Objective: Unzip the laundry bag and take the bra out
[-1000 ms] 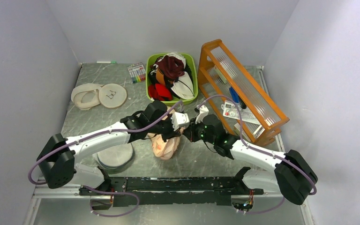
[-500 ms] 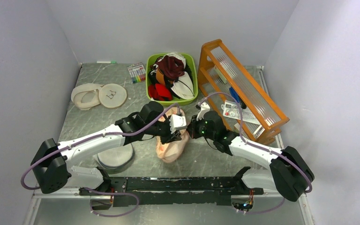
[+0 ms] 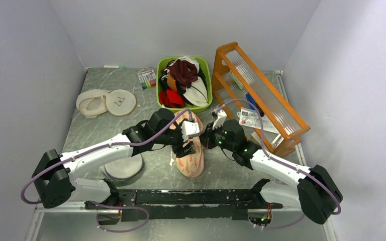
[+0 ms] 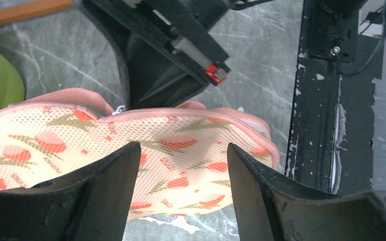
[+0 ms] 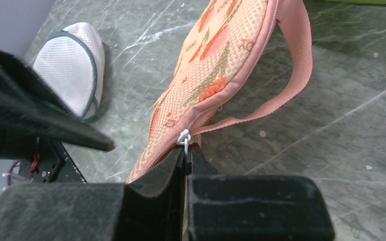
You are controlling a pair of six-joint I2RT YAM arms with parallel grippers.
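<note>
Overhead view, wrist close-ups, laundry bag (image 3: 193, 160) shared

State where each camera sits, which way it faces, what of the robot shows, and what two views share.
Top external: above and behind the bases, looking down on the table; left arm and right arm meet over the laundry bag.
Left wrist: looks down past the open left gripper onto the bag's floral side.
Right wrist: low, looking along the bag's zip edge; the right gripper is shut on the zip pull.
Shared: all show the bag; top and right wrist show the mesh disc.
</note>
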